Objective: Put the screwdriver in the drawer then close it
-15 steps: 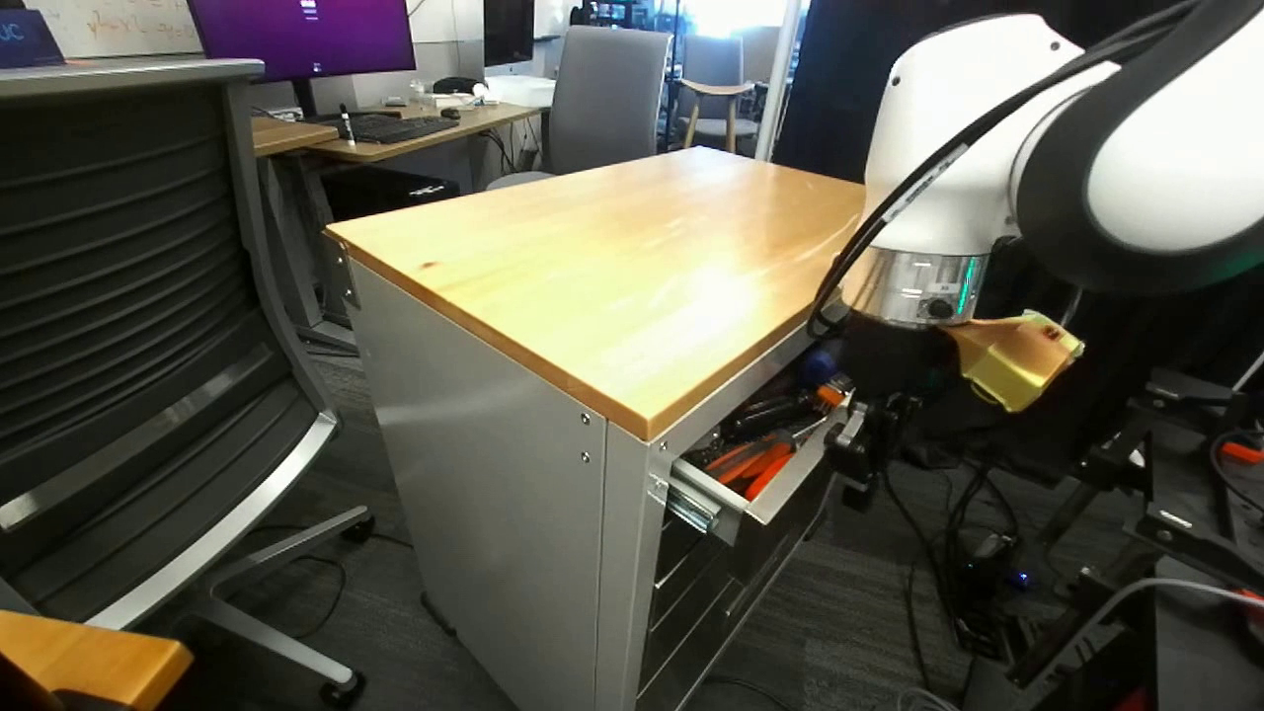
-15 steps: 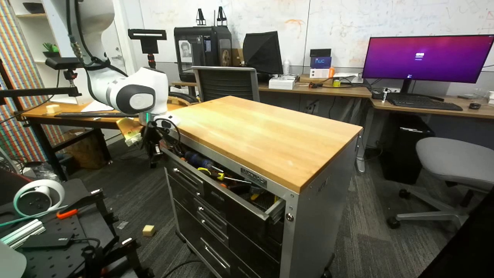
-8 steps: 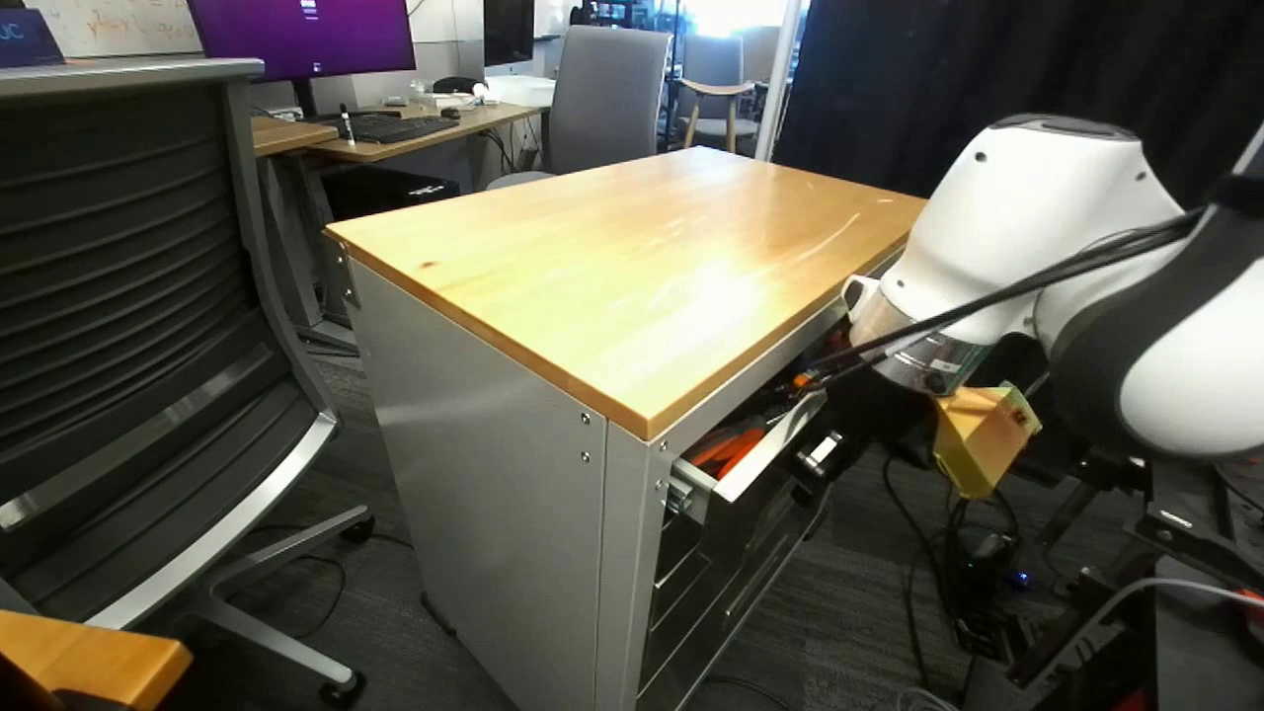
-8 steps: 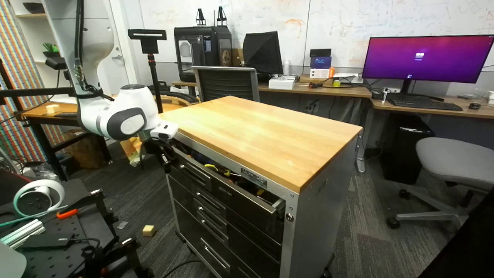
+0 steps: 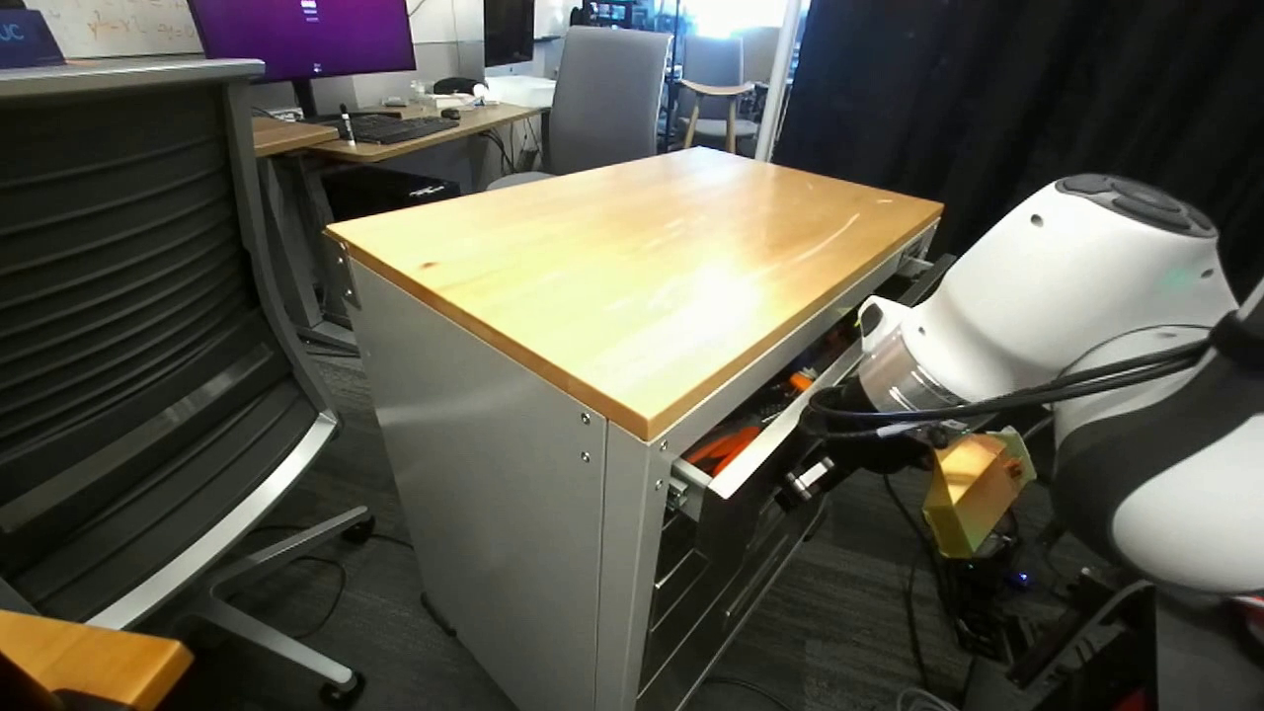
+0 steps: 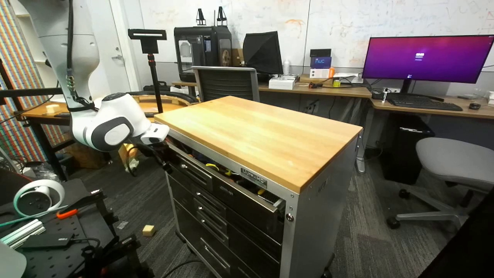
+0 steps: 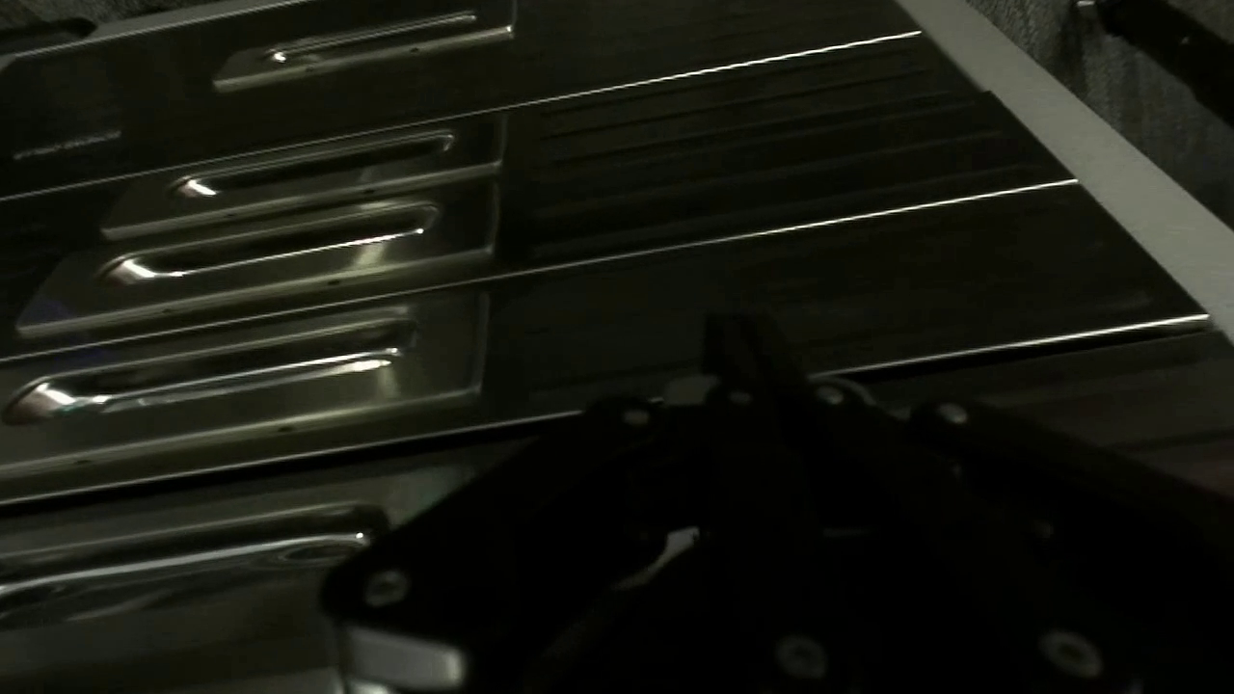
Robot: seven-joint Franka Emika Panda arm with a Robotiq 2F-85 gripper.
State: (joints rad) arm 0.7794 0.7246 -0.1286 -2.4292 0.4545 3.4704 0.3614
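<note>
The drawer point(image 5: 755, 459) is the topmost one of the wood-topped cabinet and stands partly open in both exterior views; its dark front point(image 6: 235, 195) faces the arm. In the wrist view its front and handle point(image 7: 193, 564) lie at the lower left. My gripper point(image 5: 792, 489) is in front of the drawer front, below its rim; I cannot tell whether it touches. It also shows small and dark in an exterior view point(image 6: 167, 167). In the wrist view its fingertips point(image 7: 747, 342) are together with nothing seen between them. The screwdriver does not show; it is hidden or out of view.
Orange-handled tools point(image 5: 726, 449) and a yellow tool point(image 6: 212, 166) lie in the drawer. The wooden top point(image 6: 262, 135) overhangs it. Lower drawers point(image 7: 280, 241) are shut. A black pegboard stand point(image 6: 61, 239) is in front of the cabinet; an office chair point(image 5: 128, 326) stands beside it.
The drawer has slid inward, mostly in the earlier half second, and its opening is narrower. The arm and gripper have moved lower, and the arm's wrist has drawn away from the cabinet.
</note>
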